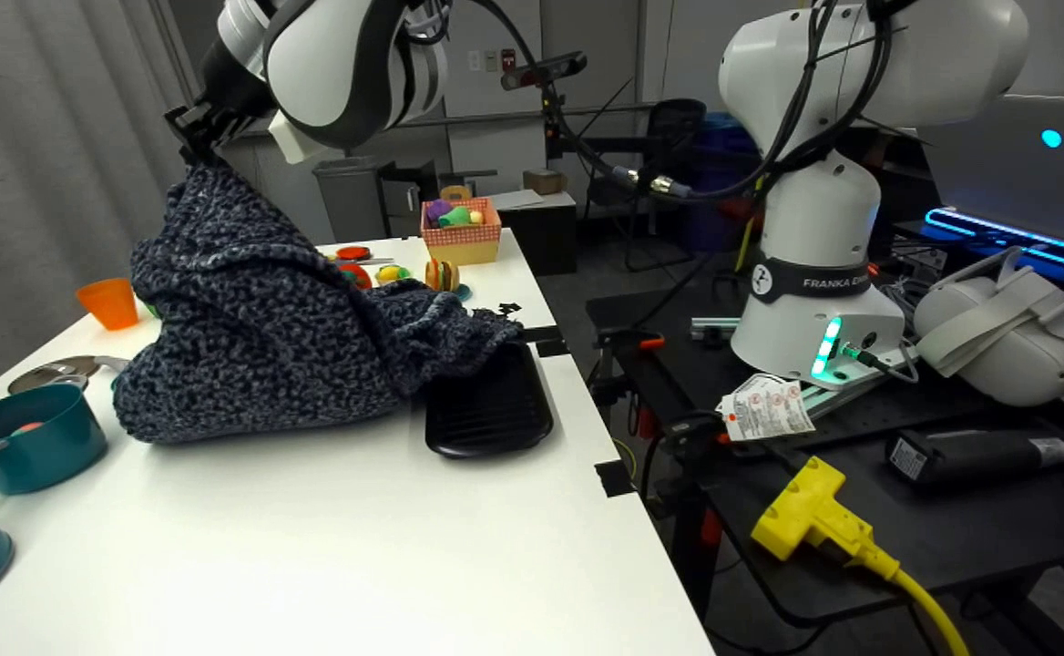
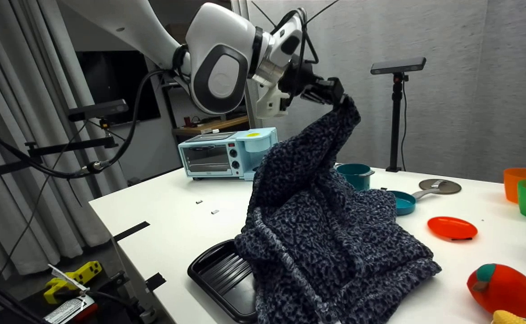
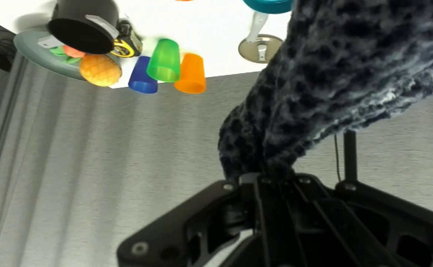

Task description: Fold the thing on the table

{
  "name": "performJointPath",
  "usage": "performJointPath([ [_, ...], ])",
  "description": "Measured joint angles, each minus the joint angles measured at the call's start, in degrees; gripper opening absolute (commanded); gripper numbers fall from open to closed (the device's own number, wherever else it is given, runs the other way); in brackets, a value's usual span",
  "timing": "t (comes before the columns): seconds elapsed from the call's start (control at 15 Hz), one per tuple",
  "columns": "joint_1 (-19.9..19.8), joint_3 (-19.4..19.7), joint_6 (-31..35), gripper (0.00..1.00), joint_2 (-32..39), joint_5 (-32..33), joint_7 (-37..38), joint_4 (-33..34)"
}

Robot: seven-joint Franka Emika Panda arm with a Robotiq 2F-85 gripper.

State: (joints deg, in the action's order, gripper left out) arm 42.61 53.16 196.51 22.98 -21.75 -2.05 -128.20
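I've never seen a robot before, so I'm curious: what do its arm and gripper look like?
The arm is smooth, rounded and white, with dark grey trim and a silver ring near the gripper. Black cables run along it. Around the white base goes a black band lettered FRANKA; below glows a green light strip. The gripper is black, with two angular, hinged fingers.

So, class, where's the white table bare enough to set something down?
In an exterior view, the table in front of the knit cloth, from teal pot to black tray, is bare. Crowded: around the blue cup, green cup and tape measure.
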Motion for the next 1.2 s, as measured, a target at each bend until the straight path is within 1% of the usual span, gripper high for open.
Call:
performJointPath([
  [0.27,0.18,5.43,-4.98,0.01,0.42,-0.29,0.0,1.43],
  [0.4,-0.01,6.77,-8.05,0.01,0.4,-0.25,0.0,2.25],
  [0.47,-0.37,6.84,-9.59,0.01,0.23,-0.15,0.0,2.78],
  [0.67,-2.19,6.01,-16.32,0.01,-1.2,0.44,0.0,7.01],
  [0.87,-5.35,3.54,-26.64,0.01,-1.81,0.39,0.01,15.72],
  [1.07,-10.41,-0.63,-37.83,0.01,0.8,-0.51,0.07,23.84],
  [1.2,-13.11,-2.05,-42.81,0.01,3.98,-0.53,0.08,27.11],
])
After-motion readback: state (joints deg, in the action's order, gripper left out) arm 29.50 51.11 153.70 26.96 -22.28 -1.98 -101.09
